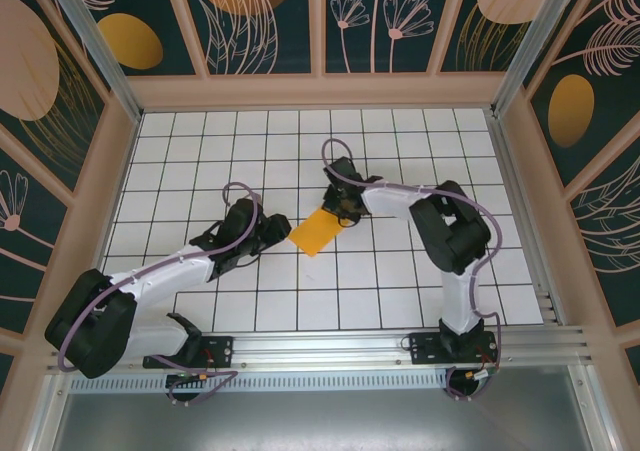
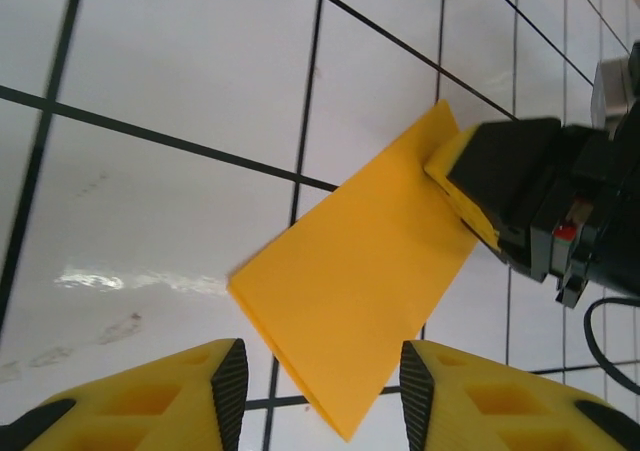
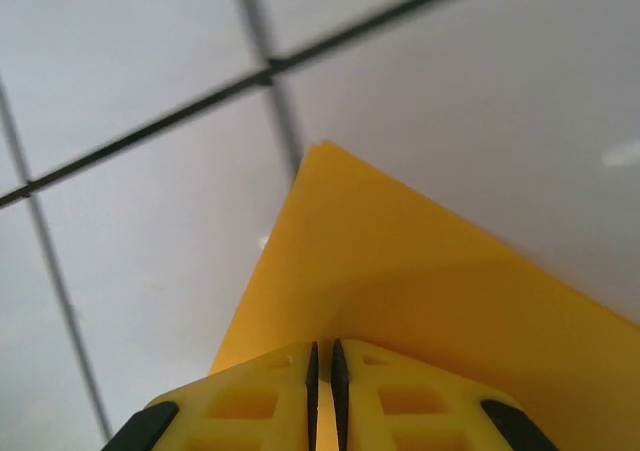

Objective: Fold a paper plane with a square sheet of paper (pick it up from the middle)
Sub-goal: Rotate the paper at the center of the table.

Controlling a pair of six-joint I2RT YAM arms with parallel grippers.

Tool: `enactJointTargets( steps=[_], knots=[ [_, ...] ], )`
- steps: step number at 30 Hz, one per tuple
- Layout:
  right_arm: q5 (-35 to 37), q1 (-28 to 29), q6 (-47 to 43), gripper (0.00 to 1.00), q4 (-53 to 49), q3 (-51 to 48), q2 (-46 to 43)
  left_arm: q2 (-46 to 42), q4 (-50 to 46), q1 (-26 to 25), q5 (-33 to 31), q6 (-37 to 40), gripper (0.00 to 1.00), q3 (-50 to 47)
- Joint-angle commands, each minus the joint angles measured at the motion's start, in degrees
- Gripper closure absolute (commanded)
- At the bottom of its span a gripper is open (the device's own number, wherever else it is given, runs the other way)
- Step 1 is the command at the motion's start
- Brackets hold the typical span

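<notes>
Near the middle of the white gridded surface [image 1: 200, 131], flat and slanted across the grid lines: the square sheet of paper [image 1: 314, 233], folded over into a narrower four-sided shape, one corner pointing to the near edge and another to the far right. From the near-left corner, stretched low and long over the tiles: the left arm [image 1: 160, 271], elbow close to the surface, wrist aimed at the middle. At its end, the left fingers [image 2: 215, 376], spread wide and gripping nothing, hanging just above the paper's left corner with one on each side of that corner. From the near-right corner, rising steeply, then bent sharply at a high elbow right of the middle: the right arm [image 1: 450, 231], forearm running back leftward and down to the paper's far-right corner. There, the right fingers [image 1: 345, 209], pressed together with barely a slit between them, just over the paper's face, not yet gripping it. Seen from the right wrist, the same fingers [image 3: 290, 376] low at the sheet, with the square sheet of paper [image 3: 420, 291] fanning out flat ahead of them. Seen from the left wrist, one yellow pad sitting on the sheet's upper right corner.
</notes>
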Motion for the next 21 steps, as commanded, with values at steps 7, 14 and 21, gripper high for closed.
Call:
enactJointTargets(
  steps=[7,14,21],
  knots=[
    [-7.9,-1.8,-6.3,0.83,14.8,-18.2,-19.9,3.5,9.5,-5.5,4.3,-4.0,0.66,0.1],
    [-17.7,-2.3,-3.6,0.99,20.9,-28.4,-23.3,10.1,17.5,-8.1,6.4,-8.6,0.9,1.4],
    [-20.8,-2.3,-2.8,1.0,25.8,-31.8,-21.9,18.9,18.1,-9.9,8.6,-10.7,1.0,6.1]
  ],
)
